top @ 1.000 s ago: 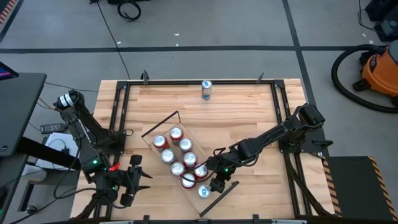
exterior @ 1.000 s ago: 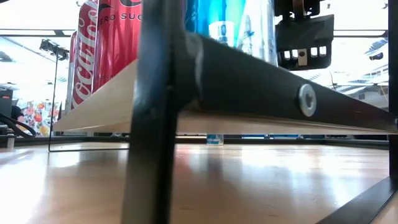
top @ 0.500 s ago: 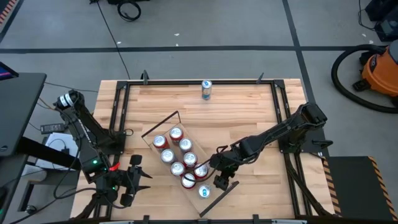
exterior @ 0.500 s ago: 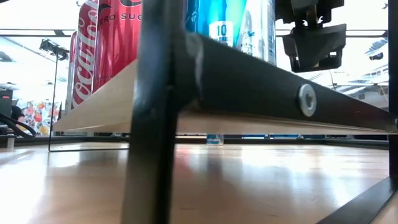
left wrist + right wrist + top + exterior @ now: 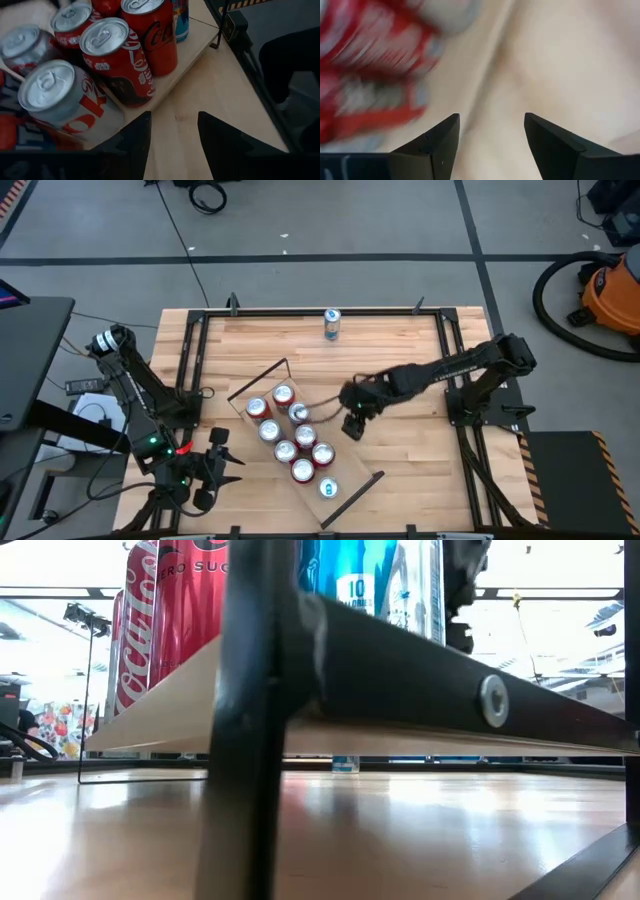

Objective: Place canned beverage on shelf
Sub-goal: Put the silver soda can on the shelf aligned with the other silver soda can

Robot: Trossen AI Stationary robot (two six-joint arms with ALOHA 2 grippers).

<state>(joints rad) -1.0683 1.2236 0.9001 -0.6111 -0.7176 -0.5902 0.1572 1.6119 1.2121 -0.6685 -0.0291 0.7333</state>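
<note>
The shelf [image 5: 346, 477] is a pale wood plank lying slantwise on the table, with a black rod at each short end. Several red and silver cans [image 5: 285, 425] stand on it. A blue can [image 5: 327, 488] stands at its near end and also shows in the low view [image 5: 355, 580]. A second blue can [image 5: 331, 323] stands on the table at the far edge. My right gripper [image 5: 352, 424] is open and empty, just right of the shelf's middle. My left gripper [image 5: 214, 466] is open and empty near the front left corner, looking at the cans [image 5: 125, 55].
A black metal frame [image 5: 455, 350] runs around the tabletop. There is bare table between the shelf and the far can. In the low view the shelf's black end bracket [image 5: 250, 720] fills the foreground. An orange vacuum [image 5: 610, 295] stands on the floor beyond the table.
My right gripper has drawn away from the blue can at the shelf's near end. It has gone toward the table's far edge along the shelf's right side. The blue can stays upright on the shelf.
</note>
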